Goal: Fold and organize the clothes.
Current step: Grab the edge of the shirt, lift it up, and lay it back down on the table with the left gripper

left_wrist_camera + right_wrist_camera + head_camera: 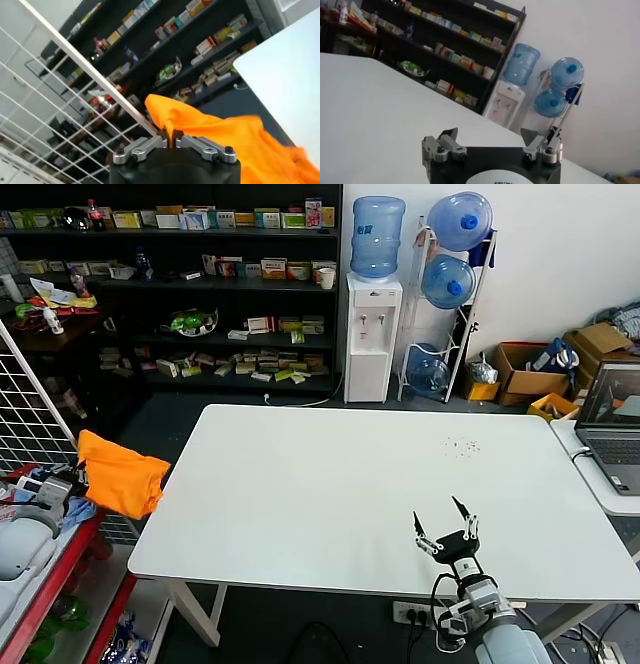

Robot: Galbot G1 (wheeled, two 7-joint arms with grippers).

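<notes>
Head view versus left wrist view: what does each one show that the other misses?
Only the head view shows the right end effector, open above the white table's near edge, plus the water dispenser and laptop. Only the left wrist view shows the left end effector up close, shut on the orange T-shirt. Both show that shirt held beyond the table's left edge, the table, the wire rack and the dark shelves.

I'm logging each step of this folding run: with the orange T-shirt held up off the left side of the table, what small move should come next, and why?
Probably the left gripper, shut on the orange T-shirt, should carry it over the white table. The shirt hangs bunched beyond the table's left edge, so it cannot be spread there. The right gripper waits open over the near edge.
</notes>
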